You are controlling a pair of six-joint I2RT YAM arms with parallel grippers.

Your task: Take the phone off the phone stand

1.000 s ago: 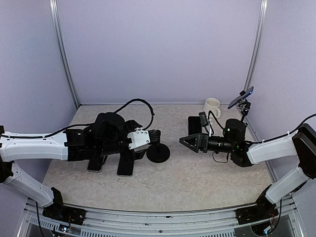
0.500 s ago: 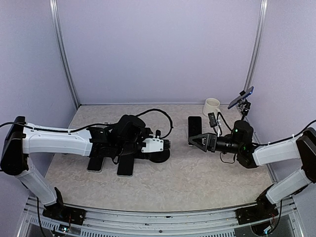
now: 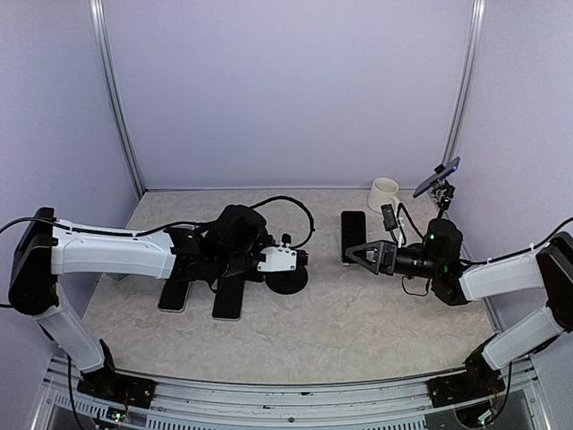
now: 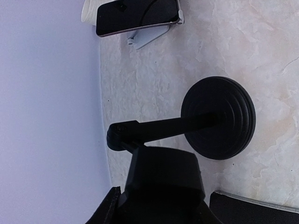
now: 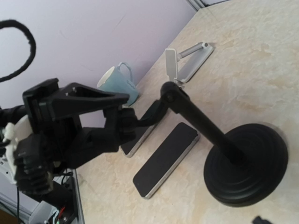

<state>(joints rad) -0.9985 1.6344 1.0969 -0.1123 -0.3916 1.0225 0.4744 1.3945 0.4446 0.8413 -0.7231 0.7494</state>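
A dark phone (image 3: 352, 231) leans on a white phone stand (image 4: 149, 36) at the back right of centre; the left wrist view shows this phone (image 4: 138, 16) too. My right gripper (image 3: 351, 255) stands open just in front of it, holding nothing. A black stand with a round base (image 3: 286, 279) sits mid-table. My left gripper (image 3: 298, 261) is shut on that stand's upper end. From the right wrist, the left gripper (image 5: 112, 126) clasps the head at the end of the slanted pole (image 5: 201, 121). No phone shows on the black stand.
Two phones lie flat on the table under the left arm (image 3: 175, 296) (image 3: 228, 303). A cream mug (image 3: 383, 193) stands at the back right. Another phone (image 3: 437, 176) sits on a tall holder by the right wall. A pale blue mug (image 5: 119, 84) and a folded white stand (image 5: 187, 63) lie beyond.
My left gripper has moved right to the black stand and shut on its top. My right gripper has moved a little to the right, staying open.
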